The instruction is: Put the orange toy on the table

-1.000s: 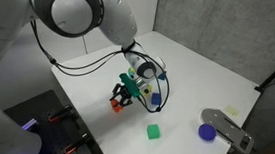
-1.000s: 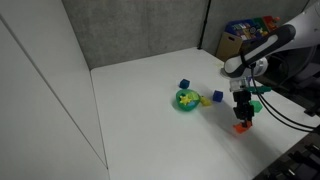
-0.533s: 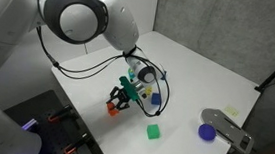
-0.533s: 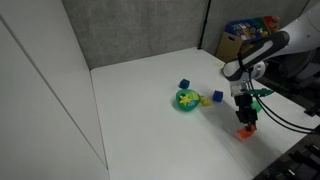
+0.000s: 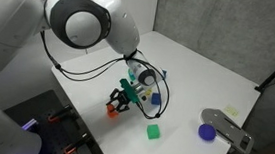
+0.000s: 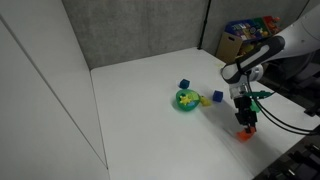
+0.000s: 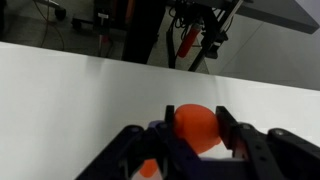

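The orange toy (image 7: 197, 127) sits between my gripper's (image 7: 192, 128) two black fingers, which are shut on it. In both exterior views the toy (image 5: 114, 109) (image 6: 243, 131) is near the white table's (image 5: 213, 79) (image 6: 140, 110) edge, with the gripper (image 5: 120, 103) (image 6: 244, 122) pointing down onto it. I cannot tell whether the toy rests on the table or hovers above it.
A green cube (image 5: 154, 132) lies near the gripper. A green bowl with a yellow piece (image 6: 186, 100), a blue cube (image 6: 184, 85) and a yellow and blue block (image 6: 216, 97) sit nearby. A purple piece (image 5: 207, 132) and a grey object (image 5: 229, 129) lie at one end.
The gripper with the orange toy has lowered slightly toward the table near its edge; over the last half second it has barely moved.
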Controlling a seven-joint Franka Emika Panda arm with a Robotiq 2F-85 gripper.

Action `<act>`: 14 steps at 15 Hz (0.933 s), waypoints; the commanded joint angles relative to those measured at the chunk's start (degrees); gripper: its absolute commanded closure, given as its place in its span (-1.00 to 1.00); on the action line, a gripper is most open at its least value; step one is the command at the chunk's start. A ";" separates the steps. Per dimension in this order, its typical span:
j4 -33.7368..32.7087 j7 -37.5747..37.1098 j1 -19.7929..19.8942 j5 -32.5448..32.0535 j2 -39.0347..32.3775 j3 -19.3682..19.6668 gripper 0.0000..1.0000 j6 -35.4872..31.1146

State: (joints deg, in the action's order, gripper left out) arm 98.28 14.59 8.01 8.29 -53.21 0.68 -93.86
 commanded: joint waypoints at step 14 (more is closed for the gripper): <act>1.00 -0.97 -2.70 -3.95 14.43 -0.32 -1.00 -4.23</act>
State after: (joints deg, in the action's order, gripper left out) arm 95.78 14.55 6.12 6.22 -44.63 0.51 -95.24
